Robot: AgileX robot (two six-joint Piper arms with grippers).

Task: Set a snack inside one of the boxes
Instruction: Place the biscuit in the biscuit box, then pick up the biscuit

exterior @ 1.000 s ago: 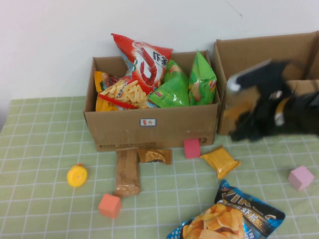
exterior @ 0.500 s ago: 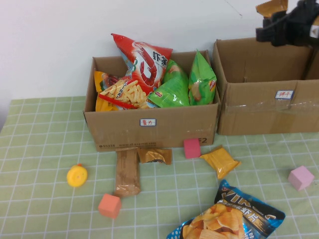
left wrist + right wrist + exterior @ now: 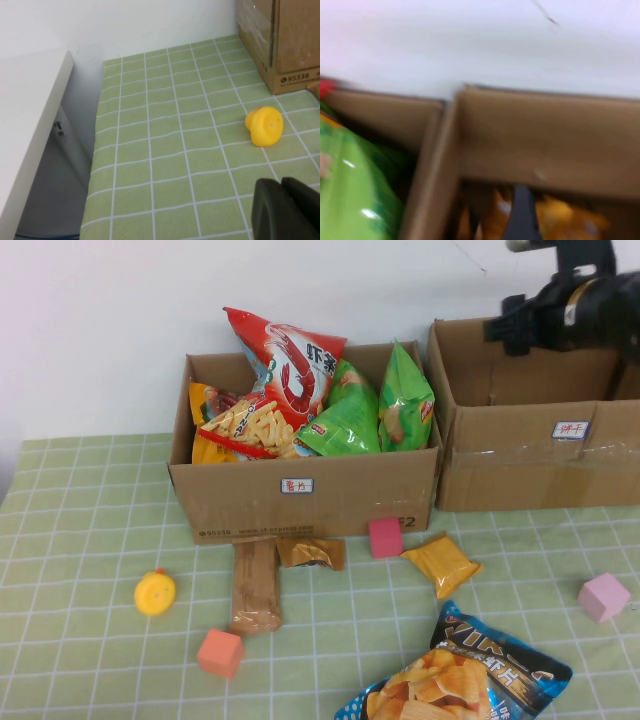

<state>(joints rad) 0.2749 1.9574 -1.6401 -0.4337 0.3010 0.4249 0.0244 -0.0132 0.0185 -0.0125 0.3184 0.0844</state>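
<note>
Two cardboard boxes stand at the back. The left box (image 3: 300, 502) is stuffed with snack bags. My right gripper (image 3: 503, 330) hovers open over the back of the right box (image 3: 520, 470), and no packet shows in it. In the right wrist view one dark finger (image 3: 521, 217) hangs above blurred orange-yellow packets (image 3: 560, 215) inside that box. On the table lie a long brown snack (image 3: 254, 585), a small brown packet (image 3: 310, 552), a yellow packet (image 3: 441, 563) and a big chips bag (image 3: 455, 680). My left gripper (image 3: 287, 210) is shut, held high above the table, out of the high view.
Pink blocks (image 3: 384, 537) (image 3: 603, 597), an orange block (image 3: 219, 652) and the duck (image 3: 155, 592) sit on the green checked mat. A white wall runs behind the boxes. The mat's left edge drops off beside a white panel (image 3: 30, 115).
The right arm rose from in front of the right box to above it, carrying a brown-gold packet half a second ago. That packet no longer shows in the gripper.
</note>
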